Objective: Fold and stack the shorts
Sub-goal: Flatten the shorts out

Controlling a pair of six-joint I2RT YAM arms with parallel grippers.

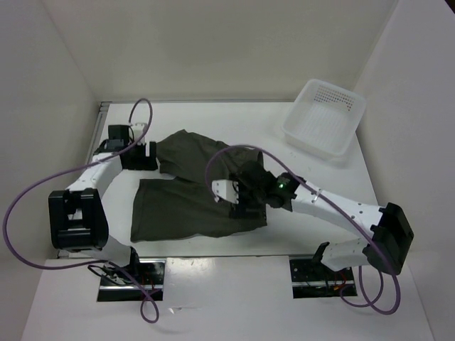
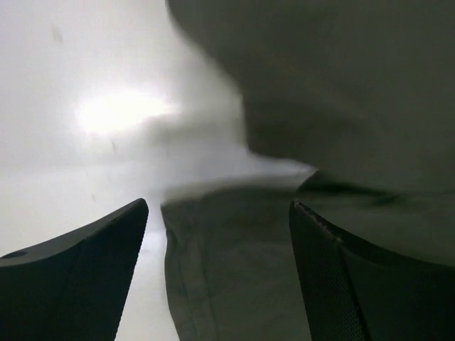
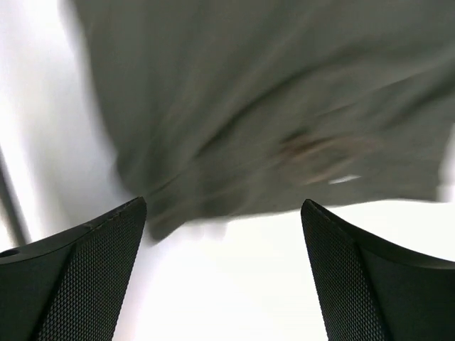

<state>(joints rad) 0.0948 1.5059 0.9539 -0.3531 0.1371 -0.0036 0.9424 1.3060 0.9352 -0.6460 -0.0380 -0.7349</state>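
The dark olive-green shorts lie spread on the white table, one leg toward the back, one toward the front. My left gripper is open at the shorts' left edge near the back leg; in the left wrist view a hem edge of the shorts lies between the fingers, not pinched. My right gripper is open above the shorts' right side; in the right wrist view the shorts fill the upper part and white table shows between the fingers. The view is blurred.
A white perforated plastic basket stands at the back right of the table. White walls close in the left, back and right sides. Purple cables loop over both arms, one above the shorts.
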